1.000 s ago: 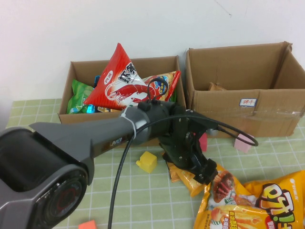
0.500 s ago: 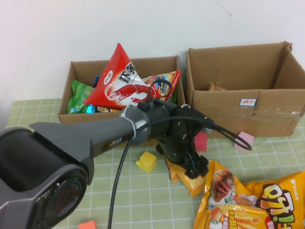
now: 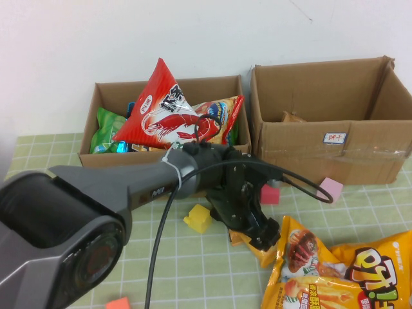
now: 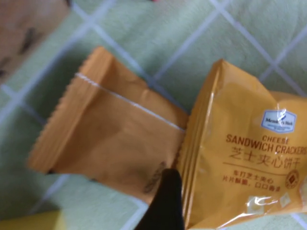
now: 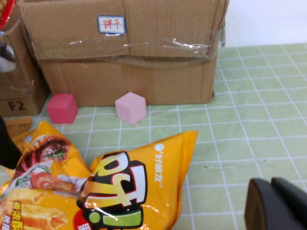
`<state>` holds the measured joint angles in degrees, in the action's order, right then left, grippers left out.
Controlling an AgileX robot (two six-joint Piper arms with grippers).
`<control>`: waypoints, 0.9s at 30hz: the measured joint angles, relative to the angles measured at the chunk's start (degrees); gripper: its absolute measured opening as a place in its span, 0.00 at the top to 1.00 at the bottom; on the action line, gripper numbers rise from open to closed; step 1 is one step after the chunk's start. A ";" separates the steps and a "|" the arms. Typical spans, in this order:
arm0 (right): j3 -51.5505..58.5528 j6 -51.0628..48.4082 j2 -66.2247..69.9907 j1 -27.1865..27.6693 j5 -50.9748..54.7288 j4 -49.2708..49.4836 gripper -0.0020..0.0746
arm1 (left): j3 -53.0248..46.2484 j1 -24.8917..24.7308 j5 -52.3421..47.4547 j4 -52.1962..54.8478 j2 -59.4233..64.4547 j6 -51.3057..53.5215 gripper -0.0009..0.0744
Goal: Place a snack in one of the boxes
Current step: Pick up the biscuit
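**Orange cracker packets under the left gripper**

The task's snack is a pair of small orange cheese sandwich cracker packets (image 4: 115, 143), flat, with crimped ends and a sealed seam along the back; one shows white and brown print. They lie on the green checked tablecloth (image 3: 360, 199), in front of the left box (image 3: 103, 96), touching a big orange chip bag (image 3: 341, 270). The left gripper (image 3: 254, 235) hangs just over them with its fingers spread wide, holding nothing. A yellow cube (image 3: 198, 217) sits just beside it. The left box is full of snack bags, a red shrimp-chip bag (image 3: 164, 109) sticking up. The right box (image 3: 309, 148) stands beside it. The right gripper (image 5: 278, 203) is high over the cloth near the chip bag; its fingers are closed.
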<state>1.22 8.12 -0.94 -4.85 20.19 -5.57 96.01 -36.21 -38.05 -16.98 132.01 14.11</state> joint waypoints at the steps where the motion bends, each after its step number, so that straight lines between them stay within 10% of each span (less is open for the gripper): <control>1: 0.00 0.00 0.00 0.00 0.00 0.00 0.98 | 0.00 0.00 0.00 -0.99 0.22 0.98 0.16; 8: 0.00 0.00 0.00 0.00 0.00 0.00 0.98 | 0.00 0.00 -0.47 -4.72 1.84 4.61 0.21; 15: 0.00 0.00 0.00 0.00 0.00 0.00 0.98 | 0.00 0.00 -0.73 -5.69 1.71 5.30 0.71; 27: 0.00 0.00 0.00 0.00 0.00 0.00 0.98 | 0.00 0.00 -4.13 1.58 -6.37 5.88 0.74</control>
<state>1.22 8.12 -0.94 -4.85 20.19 -5.57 96.01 -36.21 -42.18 -15.39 125.64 20.00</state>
